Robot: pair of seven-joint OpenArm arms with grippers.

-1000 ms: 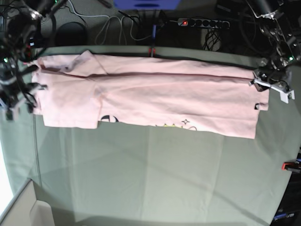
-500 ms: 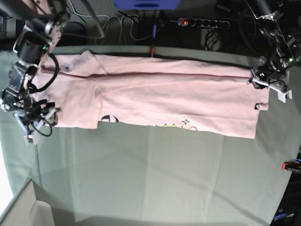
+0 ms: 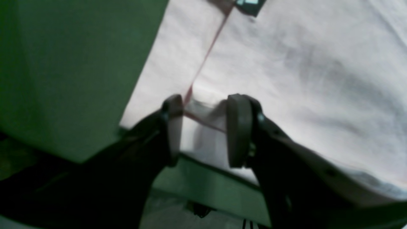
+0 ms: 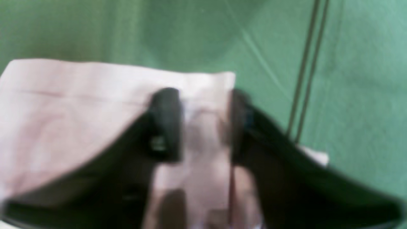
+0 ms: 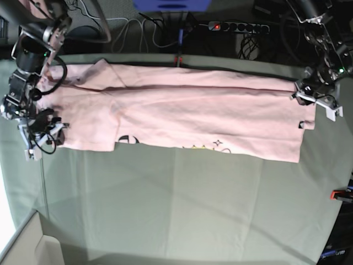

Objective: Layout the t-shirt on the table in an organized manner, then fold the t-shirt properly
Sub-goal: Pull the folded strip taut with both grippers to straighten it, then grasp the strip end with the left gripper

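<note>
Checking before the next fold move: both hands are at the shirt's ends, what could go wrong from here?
1. The right hand straddles only the very corner of the t-shirt; a thin bite could slip out when lifted.
2. The left hand has a small bunched ridge of fabric between its fingers, so it may catch one layer only.
3. The shirt's far edge lies near the table edge; a pull could drag it off.

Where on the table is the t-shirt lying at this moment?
In the base view, the t-shirt lies spread along the far half of the table, between both arms.
</note>
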